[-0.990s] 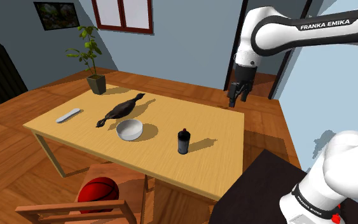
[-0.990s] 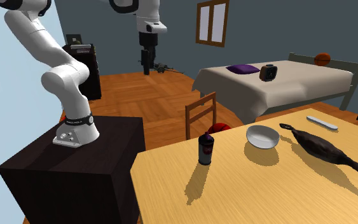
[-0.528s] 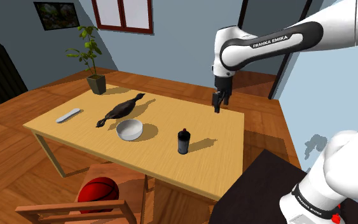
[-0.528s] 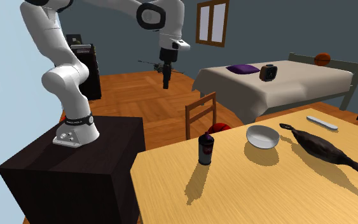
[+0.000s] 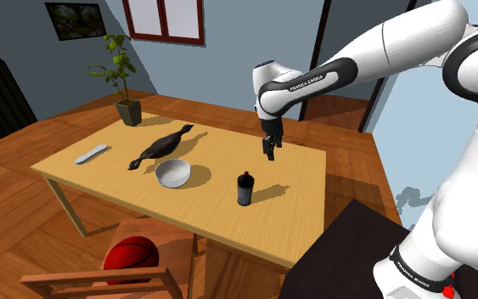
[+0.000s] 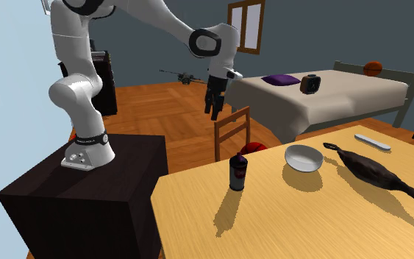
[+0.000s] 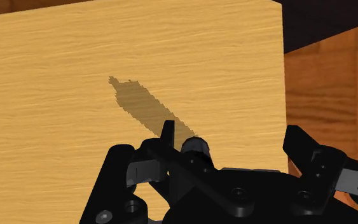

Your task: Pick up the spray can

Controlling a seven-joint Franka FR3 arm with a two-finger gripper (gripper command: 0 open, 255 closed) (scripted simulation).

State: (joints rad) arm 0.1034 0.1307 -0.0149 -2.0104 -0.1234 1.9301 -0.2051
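The spray can (image 5: 245, 188) is a small dark cylinder with a black cap, standing upright on the wooden table (image 5: 228, 140) near its front edge. In the second exterior view the spray can (image 6: 237, 171) stands close to the table corner beside the stand. My black gripper (image 5: 269, 151) hangs in the air above the table, higher than the can and a little beyond it, pointing down. In the wrist view the gripper (image 7: 231, 137) has its fingers apart with nothing between them. There the can's cap (image 7: 195, 145) peeks up beside one fingertip (image 7: 168, 130).
A white bowl (image 5: 173, 173), a long black bird-shaped figure (image 5: 160, 146) and a pale remote (image 5: 91, 154) lie further along the table; a potted plant (image 5: 122, 81) stands at the far corner. A wooden chair (image 6: 233, 129) and red ball (image 5: 133, 255) sit by the table's near side.
The arm has swung from beyond the table's far corner to over the table, bringing the gripper lower and closer to the spray can. The fingers stayed apart.
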